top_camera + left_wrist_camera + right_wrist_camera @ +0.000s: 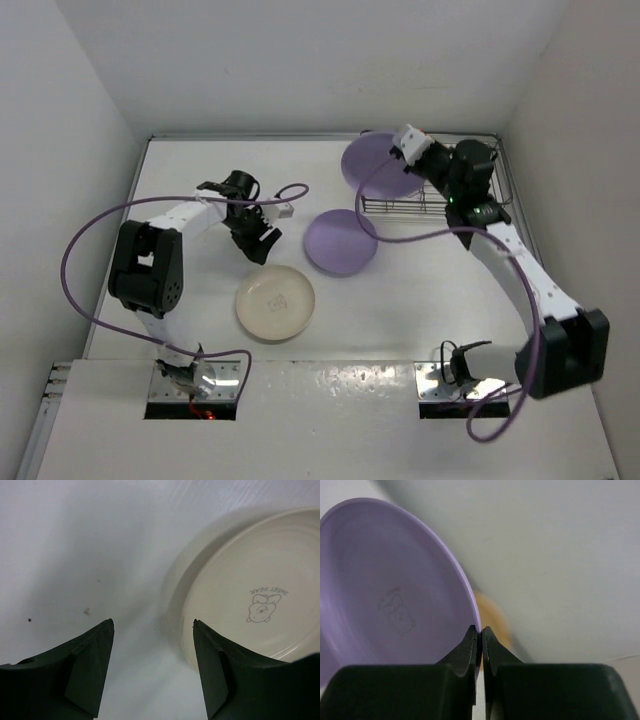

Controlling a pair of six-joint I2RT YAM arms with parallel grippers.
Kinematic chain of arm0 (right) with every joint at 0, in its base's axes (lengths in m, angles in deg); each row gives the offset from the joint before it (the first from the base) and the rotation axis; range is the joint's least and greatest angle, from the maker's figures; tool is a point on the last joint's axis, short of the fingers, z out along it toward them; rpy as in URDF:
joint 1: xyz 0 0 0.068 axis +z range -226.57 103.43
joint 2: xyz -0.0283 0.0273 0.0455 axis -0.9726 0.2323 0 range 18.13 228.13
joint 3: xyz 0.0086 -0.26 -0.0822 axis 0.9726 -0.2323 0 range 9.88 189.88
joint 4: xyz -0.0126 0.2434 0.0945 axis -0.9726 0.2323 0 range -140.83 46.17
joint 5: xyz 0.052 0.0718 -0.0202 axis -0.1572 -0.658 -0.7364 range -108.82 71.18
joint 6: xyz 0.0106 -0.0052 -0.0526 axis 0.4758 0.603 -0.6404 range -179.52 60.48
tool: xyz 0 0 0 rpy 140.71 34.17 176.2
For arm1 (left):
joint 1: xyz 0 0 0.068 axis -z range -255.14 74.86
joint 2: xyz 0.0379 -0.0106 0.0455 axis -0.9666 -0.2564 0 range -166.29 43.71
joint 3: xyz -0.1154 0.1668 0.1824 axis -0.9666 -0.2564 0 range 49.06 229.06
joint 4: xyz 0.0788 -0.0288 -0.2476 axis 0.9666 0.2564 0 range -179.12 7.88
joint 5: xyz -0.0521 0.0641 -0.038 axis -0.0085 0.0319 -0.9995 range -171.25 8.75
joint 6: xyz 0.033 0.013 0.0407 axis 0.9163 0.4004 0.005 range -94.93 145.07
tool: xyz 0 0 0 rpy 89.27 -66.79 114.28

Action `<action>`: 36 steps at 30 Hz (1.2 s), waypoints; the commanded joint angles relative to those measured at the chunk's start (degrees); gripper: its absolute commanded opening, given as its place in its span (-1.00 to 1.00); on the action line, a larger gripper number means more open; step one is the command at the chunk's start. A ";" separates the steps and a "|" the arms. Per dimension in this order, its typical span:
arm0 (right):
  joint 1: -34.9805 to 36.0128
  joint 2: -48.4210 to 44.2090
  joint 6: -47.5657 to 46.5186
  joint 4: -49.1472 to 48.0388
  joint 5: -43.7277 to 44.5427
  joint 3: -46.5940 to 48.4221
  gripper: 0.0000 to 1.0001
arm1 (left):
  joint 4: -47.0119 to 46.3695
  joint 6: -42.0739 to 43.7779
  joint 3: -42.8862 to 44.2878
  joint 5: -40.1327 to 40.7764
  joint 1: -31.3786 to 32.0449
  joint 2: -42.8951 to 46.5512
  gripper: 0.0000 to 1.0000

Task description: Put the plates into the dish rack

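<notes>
The left gripper [153, 625] is hovering wide open and empty over the table [420, 290] near its middle. The cream plate [260, 595] is lying flat just beside one finger, toward the near edge, so this arm is the nearer one for it. A lavender plate [340, 241] is lying flat mid-table between the arms, while the right gripper [480, 630] is pinching tight on the rim of the second lavender plate [395, 590], holding it tilted up over the left end of the rack [400, 208] in the far right corner; it probably needs turning edge-on to the dividers.
</notes>
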 commanded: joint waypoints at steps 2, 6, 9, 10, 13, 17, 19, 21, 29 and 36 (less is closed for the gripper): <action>-4.76 12.94 -15.10 -26.84 -2.35 9.70 -1.00 | 0.75 -0.13 4.08 0.67 -0.29 -1.62 0.38; -7.48 22.11 -20.39 -30.06 -6.58 17.77 -1.00 | 1.28 0.39 5.67 2.86 -0.29 -4.07 0.38; -9.16 25.99 -23.98 -27.42 -10.98 21.39 -1.00 | 2.51 0.39 7.95 3.49 -0.81 -6.88 0.38; -10.38 27.12 -24.86 -26.80 -11.77 21.74 -1.00 | 3.30 0.39 9.26 3.49 -1.34 -7.67 0.38; -11.79 27.75 -25.57 -23.64 -16.51 22.36 -1.00 | 4.01 0.92 11.90 3.49 -1.95 -10.49 0.38; -13.90 28.54 -26.02 -21.70 -18.90 21.58 -1.00 | 5.58 0.92 15.50 3.49 -2.57 -13.56 0.38; -14.26 28.37 -26.37 -23.01 -18.81 20.17 -1.00 | 6.20 0.92 16.92 2.88 -3.19 -14.71 0.38; -14.26 28.19 -29.26 -22.32 -18.89 18.94 -1.00 | 7.43 1.45 18.67 2.87 -3.19 -16.11 0.38; -13.82 27.75 -37.70 -20.74 -17.67 12.45 -1.00 | 9.19 2.06 20.44 2.87 -4.33 -17.88 0.38; -13.03 29.85 -38.32 -26.09 -11.17 9.80 -1.00 | 10.24 2.06 20.44 2.87 -4.86 -18.40 0.38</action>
